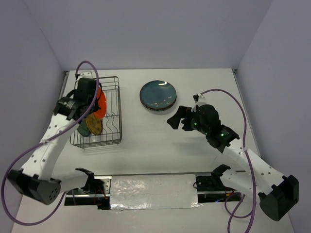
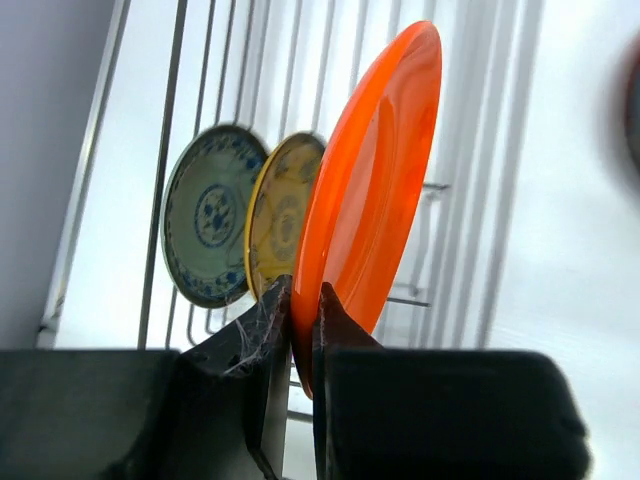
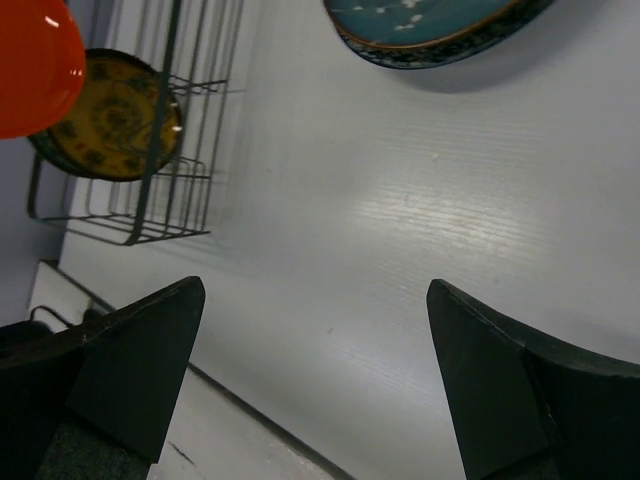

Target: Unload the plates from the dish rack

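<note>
The wire dish rack (image 1: 112,127) stands at the left of the table. My left gripper (image 2: 303,300) is shut on the rim of the plain orange plate (image 2: 375,170), held upright over the rack; the orange plate also shows in the top view (image 1: 100,103). Behind it in the rack stand a small yellow patterned plate (image 2: 280,215) and a small blue-patterned plate (image 2: 205,225). A large dark teal plate (image 1: 158,94) lies on the table right of the rack. My right gripper (image 1: 176,119) is open and empty above the table, right of the rack.
The rack's wire wall (image 3: 160,150) and the yellow plate (image 3: 110,118) show at the top left of the right wrist view, the teal plate (image 3: 430,25) at its top. A foil-covered strip (image 1: 150,191) runs along the near edge between the arm bases.
</note>
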You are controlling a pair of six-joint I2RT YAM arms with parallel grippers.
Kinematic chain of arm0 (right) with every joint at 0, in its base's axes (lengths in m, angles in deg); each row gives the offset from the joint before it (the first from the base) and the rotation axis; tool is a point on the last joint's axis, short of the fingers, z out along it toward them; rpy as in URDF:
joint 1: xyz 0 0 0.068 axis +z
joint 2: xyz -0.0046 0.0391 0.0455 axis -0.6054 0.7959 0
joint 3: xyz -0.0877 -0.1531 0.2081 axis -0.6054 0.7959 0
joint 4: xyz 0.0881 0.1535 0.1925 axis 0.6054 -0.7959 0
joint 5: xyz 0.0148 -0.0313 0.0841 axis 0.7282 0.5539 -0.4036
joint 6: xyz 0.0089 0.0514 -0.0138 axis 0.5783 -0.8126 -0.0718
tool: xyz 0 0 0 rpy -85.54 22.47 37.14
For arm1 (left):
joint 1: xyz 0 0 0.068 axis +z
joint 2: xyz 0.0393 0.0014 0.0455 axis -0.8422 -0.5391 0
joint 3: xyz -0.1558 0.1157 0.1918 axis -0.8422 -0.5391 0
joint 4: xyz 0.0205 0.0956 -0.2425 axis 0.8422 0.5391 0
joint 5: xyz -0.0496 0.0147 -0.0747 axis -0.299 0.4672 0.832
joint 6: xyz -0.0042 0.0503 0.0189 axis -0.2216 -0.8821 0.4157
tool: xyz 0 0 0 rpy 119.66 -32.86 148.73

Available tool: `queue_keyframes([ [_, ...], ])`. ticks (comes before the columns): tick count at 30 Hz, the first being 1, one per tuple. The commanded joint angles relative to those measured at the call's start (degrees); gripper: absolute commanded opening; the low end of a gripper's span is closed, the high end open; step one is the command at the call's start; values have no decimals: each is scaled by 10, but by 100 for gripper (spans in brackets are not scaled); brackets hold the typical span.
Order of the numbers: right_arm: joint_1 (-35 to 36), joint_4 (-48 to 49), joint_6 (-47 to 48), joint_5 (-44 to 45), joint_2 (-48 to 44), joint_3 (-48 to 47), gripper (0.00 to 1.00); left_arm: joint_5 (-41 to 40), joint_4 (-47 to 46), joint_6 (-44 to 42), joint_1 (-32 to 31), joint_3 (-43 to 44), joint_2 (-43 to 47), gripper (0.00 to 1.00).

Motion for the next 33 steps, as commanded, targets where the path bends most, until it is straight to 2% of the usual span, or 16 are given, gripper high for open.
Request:
queue_keyframes([
  [1,9,133,-21,-78,-9,23,100,27,29,-17,-7,53,87,0],
  [3,13,209,-51,-158,-2,52,100,113,1,-12,-7,50,118,0],
  [4,16,279,-65,-176,5,60,100,148,-13,-8,-7,45,150,0],
  [5,27,311,-75,-189,11,69,100,223,-31,-4,-7,35,166,0],
  [6,34,341,-93,-203,27,71,100,261,-72,3,-7,6,182,0],
  [10,72,425,-106,-188,63,47,100,402,-180,57,-7,-79,254,0],
  [12,90,426,-108,-174,78,32,100,474,-220,71,-7,-123,267,0],
  [15,102,422,-110,-152,108,11,100,549,-288,109,-7,-168,282,0],
  [23,105,462,-131,-147,143,17,97,624,-381,141,-7,-226,282,0],
  [24,105,466,-132,-149,147,17,94,632,-391,150,-7,-231,282,0],
  [28,104,510,-138,-164,166,17,38,683,-438,165,-7,-265,268,2],
  [29,104,524,-140,-166,166,19,4,685,-439,163,-7,-270,262,3],
  [30,105,525,-143,-162,165,21,0,686,-436,159,-7,-273,259,4],
  [31,105,524,-143,-156,163,24,0,668,-425,152,-7,-272,255,10],
  [32,104,509,-142,-141,157,24,0,653,-394,135,-7,-270,249,18],
  [33,104,496,-139,-131,153,24,0,633,-374,125,-7,-265,247,31],
])
